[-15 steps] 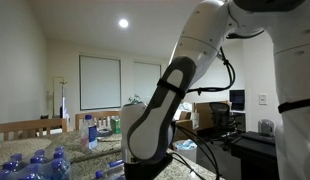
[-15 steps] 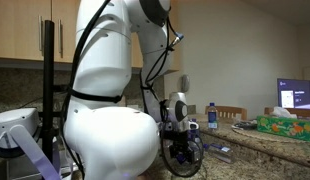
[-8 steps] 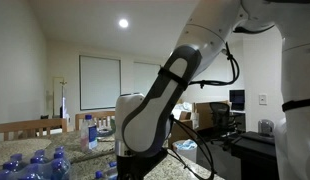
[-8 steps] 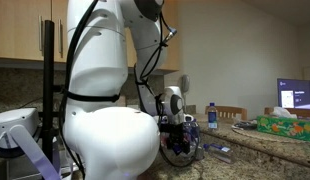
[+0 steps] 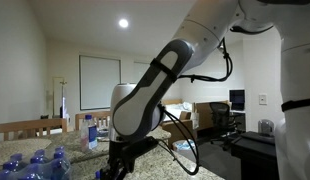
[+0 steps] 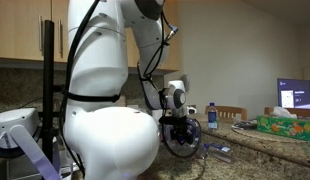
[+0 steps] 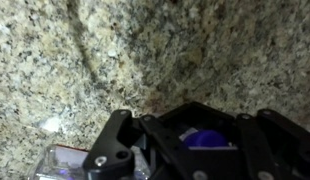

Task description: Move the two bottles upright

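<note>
Blue-capped bottle (image 7: 205, 138) low on the speckled granite countertop (image 7: 145, 50), its cap showing through the black frame of my gripper (image 7: 191, 122) in the wrist view, right beneath the fingers. My jaws are clenched tight; whether they actually pinch the cap or the neck I cannot tell, as the linkage hides the contact. Just off one side of my gripper, at the edge of the same view, lies a piece of clear plastic with a pale label, apparently the second bottle (image 7: 70, 162), on its side on the stone. My arm (image 5: 160, 85) comes down in a long slant from high overhead in an exterior view, the forearm angled steeply and the wrist folded under so that my gripper points at the counter, very close above it. Seen from the opposite side, my upper links climb out of frame before doubling back down to the wrist. Beyond my gripper stands an upright bottle (image 6: 211, 114), well apart from it. A pack of bottles (image 5: 35, 165) is bunched near my wrist's far side.
</note>
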Robot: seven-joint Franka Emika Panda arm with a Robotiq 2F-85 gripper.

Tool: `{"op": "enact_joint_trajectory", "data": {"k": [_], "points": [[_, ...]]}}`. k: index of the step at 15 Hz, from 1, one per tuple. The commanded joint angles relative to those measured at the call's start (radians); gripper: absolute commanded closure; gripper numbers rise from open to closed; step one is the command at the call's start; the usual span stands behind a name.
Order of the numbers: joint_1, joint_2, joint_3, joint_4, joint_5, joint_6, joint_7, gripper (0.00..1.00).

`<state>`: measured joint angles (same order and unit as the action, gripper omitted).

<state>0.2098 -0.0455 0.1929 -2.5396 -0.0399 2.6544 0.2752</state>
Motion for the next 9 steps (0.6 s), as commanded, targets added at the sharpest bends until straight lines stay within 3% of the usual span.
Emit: {"op": "enact_joint_trajectory", "data": {"k": [1,9], "points": [[-0.015,0.042,-0.005,0.067,0.010,-0.003,-0.006,0.99],[-0.018,0.074,-0.022,0.147,0.017,-0.009,0.014,0.98]]}}
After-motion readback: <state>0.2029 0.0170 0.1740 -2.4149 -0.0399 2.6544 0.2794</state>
